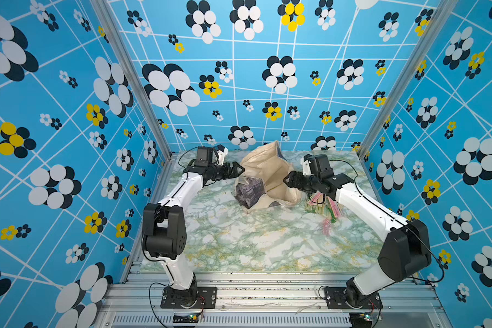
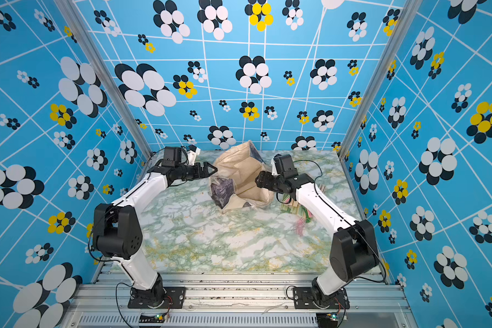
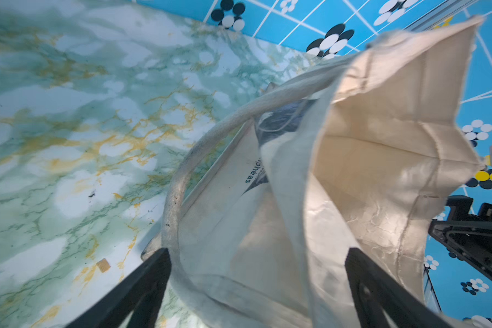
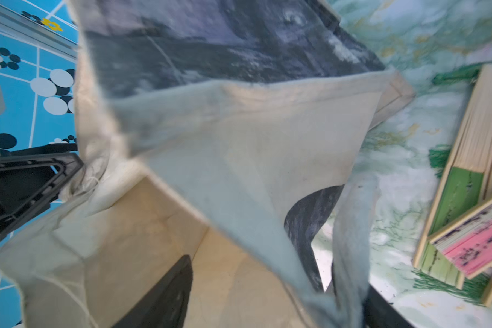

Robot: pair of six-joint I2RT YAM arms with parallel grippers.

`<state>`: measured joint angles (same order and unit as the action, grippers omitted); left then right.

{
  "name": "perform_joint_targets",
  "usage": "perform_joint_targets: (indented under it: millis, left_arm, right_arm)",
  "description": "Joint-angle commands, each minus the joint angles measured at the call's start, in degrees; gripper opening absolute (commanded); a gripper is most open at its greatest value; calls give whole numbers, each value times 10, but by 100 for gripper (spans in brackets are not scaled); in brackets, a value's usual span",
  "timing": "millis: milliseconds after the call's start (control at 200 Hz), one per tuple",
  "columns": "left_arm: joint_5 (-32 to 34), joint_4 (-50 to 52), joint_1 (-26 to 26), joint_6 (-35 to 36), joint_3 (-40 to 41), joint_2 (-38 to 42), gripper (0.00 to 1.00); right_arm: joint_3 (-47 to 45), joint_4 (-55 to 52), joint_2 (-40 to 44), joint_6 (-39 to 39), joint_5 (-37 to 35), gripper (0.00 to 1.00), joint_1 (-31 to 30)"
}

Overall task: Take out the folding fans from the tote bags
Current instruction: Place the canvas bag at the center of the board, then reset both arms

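Right of centre in both top views, the fans [image 1: 321,206] [image 2: 293,208] lay heaped on the table [image 1: 239,241], outside the bag [image 1: 267,176] and just beside it, partly under the right arm. What the wrist views showed of the bag's inside looked empty, though folds hid some, so the task seemed done or nearly so. The left jaws and right jaws stood apart with loose cloth between them, clamping nothing.
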<state>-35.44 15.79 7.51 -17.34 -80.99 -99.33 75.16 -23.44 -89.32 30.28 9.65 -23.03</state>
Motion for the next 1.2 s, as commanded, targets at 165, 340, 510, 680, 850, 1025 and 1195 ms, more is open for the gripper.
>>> perform_joint_targets:
  millis: [165,340,510,680,850,1025,1195]
  left_arm:
    - [-7,-18,-12,15,-10,91,99]
    - [22,-32,-22,29,14,125,99]
    - [60,-68,-34,42,82,164,99]
    - [125,-126,-41,52,184,207,99]
    - [245,-218,-44,76,326,281,99]
    - [276,-260,-75,95,398,312,99]
    - [217,-294,-124,85,417,274,99]
  right_arm:
    - [-41,-7,53,-64,-45,82,3]
    - [-90,34,110,-105,-42,83,3]
    - [-194,114,215,-202,-77,84,3]
    - [-286,169,279,-288,-168,84,10]
    - [-381,268,316,-312,-209,84,52]
    - [-491,432,297,-323,-201,89,118]
    - [-525,534,228,-347,-202,89,146]
